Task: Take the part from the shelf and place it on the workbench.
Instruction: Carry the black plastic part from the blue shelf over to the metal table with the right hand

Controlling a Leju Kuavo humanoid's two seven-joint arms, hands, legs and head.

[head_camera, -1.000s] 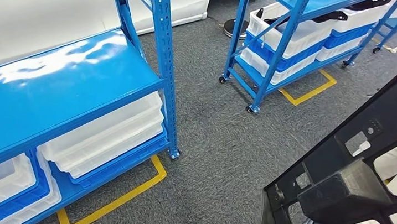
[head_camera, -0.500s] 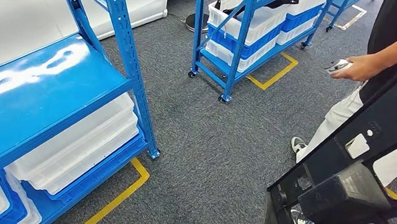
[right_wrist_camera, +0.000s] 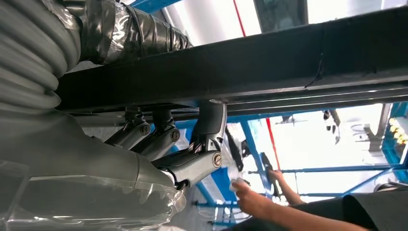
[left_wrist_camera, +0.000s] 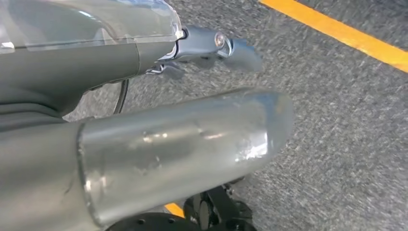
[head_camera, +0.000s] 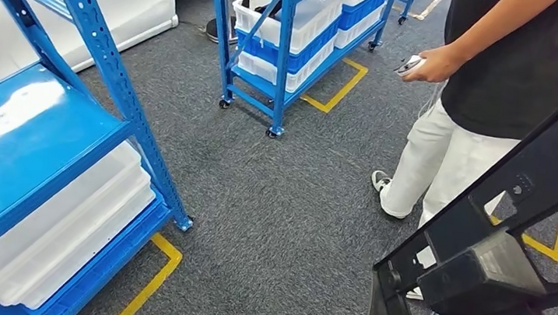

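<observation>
**Q:** Where's the part, and who has it?

**Me:** One black part (head_camera: 484, 257), a big open frame with cut-outs, near right in the head view, slanting up to the right edge. My right hand (right_wrist_camera: 159, 144) has it: fingers (right_wrist_camera: 211, 120) are hooked around the black bar of the part in the right wrist view. It is off the shelf and in the air over the carpet.

**Q:** Left hand?

**Me:** My left hand (left_wrist_camera: 144, 96) hangs over the grey carpet (head_camera: 286, 205), nothing in it. The left wrist view shows the thick thumb and one finger (left_wrist_camera: 211, 45) stretched out; I can't tell how the rest lie.

**Q:** Count what's around.

**Me:** Three blue shelf racks. Near left rack (head_camera: 45, 117): bare blue deck, white bins (head_camera: 65, 229) stacked below. Middle rack (head_camera: 288, 41) on castors: white and blue bins, a dark item on top. Yellow floor tape (head_camera: 144, 292) marks the bay corners.

**Q:** Anything in the way?

**Me:** One person (head_camera: 486, 93), far right, just beyond the part: black top, white trousers, a small pale device (head_camera: 411, 64) in one hand. Open carpet lies between the racks.
</observation>
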